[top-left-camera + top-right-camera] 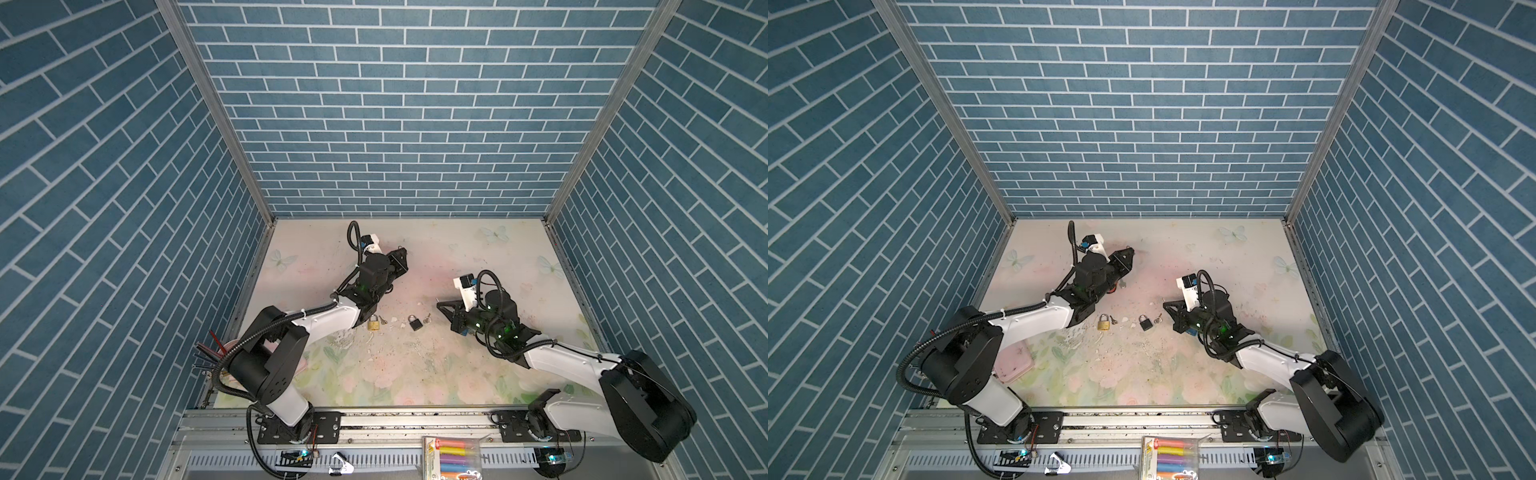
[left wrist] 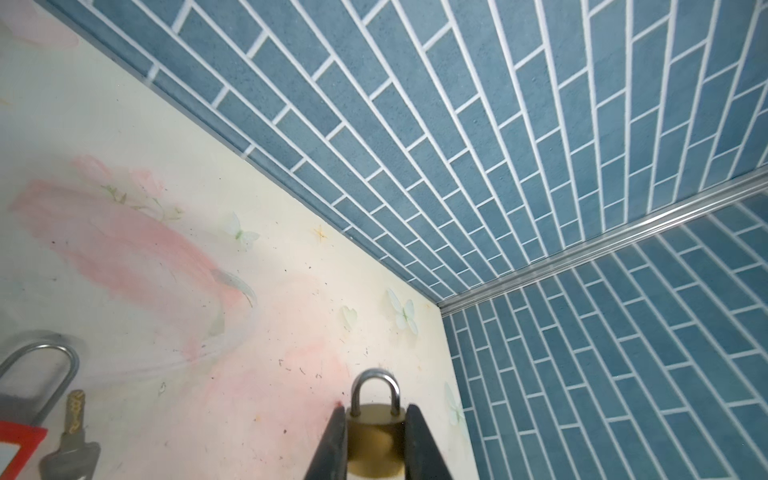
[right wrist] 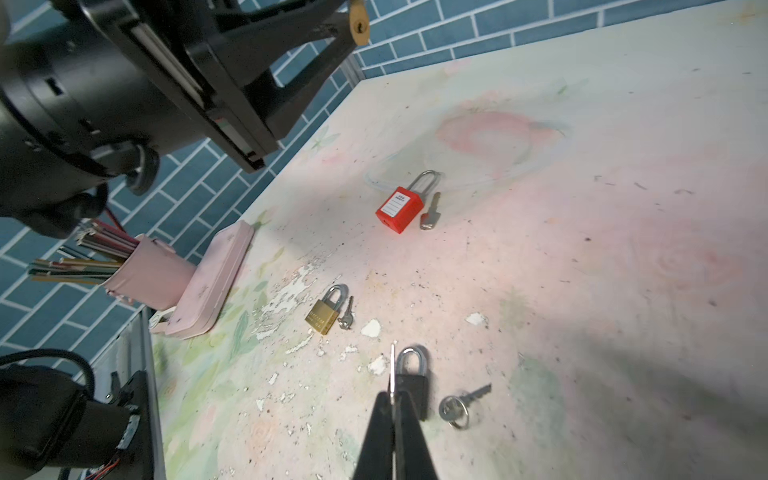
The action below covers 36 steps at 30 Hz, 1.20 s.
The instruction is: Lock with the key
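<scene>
My left gripper [image 2: 376, 415] is shut on a small brass padlock [image 2: 376, 436], held off the table near the back left. Its steel shackle [image 2: 375, 388] sticks out past the fingertips with both legs in the body. In the right wrist view that padlock's keyhole end [image 3: 358, 23] faces the camera from the left gripper [image 1: 401, 259]. My right gripper [image 3: 392, 399] is shut on a thin silver key [image 3: 392, 372], seen edge-on and sticking out beyond the fingertips. In both top views the right gripper [image 1: 442, 306] [image 1: 1168, 306] hangs over the table's right middle, well apart from the held padlock.
On the table lie a second brass padlock [image 1: 373, 323] with a key [image 1: 382, 320], a black padlock [image 1: 413, 322] with a ringed key [image 1: 427, 319], and a red padlock [image 3: 399, 208] with a key [image 3: 430, 214]. A pink case [image 3: 216, 282] and pencil cup [image 3: 145, 270] stand at the left edge.
</scene>
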Tool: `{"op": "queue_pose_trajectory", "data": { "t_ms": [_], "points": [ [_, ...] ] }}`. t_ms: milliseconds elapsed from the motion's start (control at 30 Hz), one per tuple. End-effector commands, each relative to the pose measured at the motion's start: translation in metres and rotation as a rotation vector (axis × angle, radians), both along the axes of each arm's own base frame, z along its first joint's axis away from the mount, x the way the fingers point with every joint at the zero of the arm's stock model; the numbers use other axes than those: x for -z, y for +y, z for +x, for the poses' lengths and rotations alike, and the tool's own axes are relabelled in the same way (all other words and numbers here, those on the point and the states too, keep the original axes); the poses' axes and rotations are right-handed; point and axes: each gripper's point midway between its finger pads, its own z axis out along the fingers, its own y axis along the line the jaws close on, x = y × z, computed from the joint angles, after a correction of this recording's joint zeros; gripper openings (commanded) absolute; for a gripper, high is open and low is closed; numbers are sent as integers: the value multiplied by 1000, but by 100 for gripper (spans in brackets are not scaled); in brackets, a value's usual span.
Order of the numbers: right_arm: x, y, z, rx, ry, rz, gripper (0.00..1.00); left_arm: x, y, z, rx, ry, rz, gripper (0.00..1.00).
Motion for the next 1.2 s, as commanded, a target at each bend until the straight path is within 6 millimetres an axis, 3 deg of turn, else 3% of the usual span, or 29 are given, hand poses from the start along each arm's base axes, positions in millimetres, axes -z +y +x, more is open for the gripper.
{"op": "queue_pose_trajectory", "data": {
  "t_ms": [0,267,467,700,1167],
  "points": [
    [-1,-31,17,174,77,-55,0,0,-32,-3,108,-11,232,0],
    [22,-109,40,421,334,-12,0,92,-124,-33,425,197,692,0],
    [33,-119,37,431,381,-9,0,147,-172,-54,565,290,743,0],
    [42,-113,32,392,412,1,0,181,-184,-51,557,333,786,0],
    [43,-109,32,366,418,6,0,189,-176,-23,462,330,721,0]
  ]
}}
